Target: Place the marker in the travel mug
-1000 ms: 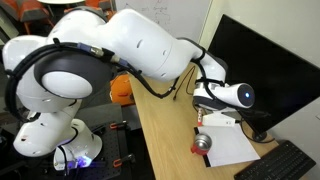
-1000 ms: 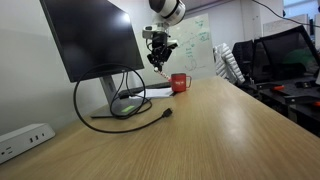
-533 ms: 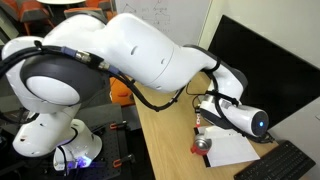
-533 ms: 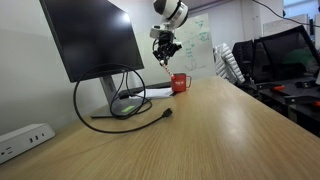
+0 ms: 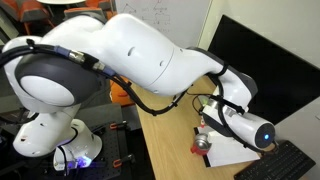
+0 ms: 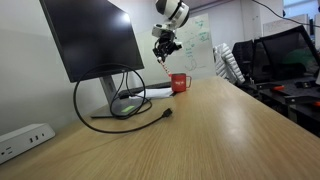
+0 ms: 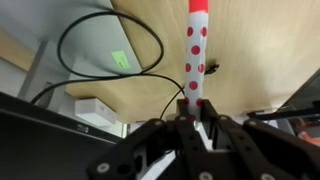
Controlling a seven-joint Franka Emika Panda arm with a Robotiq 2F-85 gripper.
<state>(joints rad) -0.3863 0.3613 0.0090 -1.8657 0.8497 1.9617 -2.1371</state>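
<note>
Straight above the travel mug (image 6: 180,83) the air is open. The monitor (image 6: 95,40) and its looped black cable (image 6: 158,115) crowd one side of the mug. Bare desk (image 6: 235,130) stretches along the opposite side.

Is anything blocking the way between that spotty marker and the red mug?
Nothing visible. The pincer holds the marker in the air above the desk, and only open air lies between it and the travel mug below.

No text is legible; the whiteboard (image 6: 203,42) scribbles are too small.
</note>
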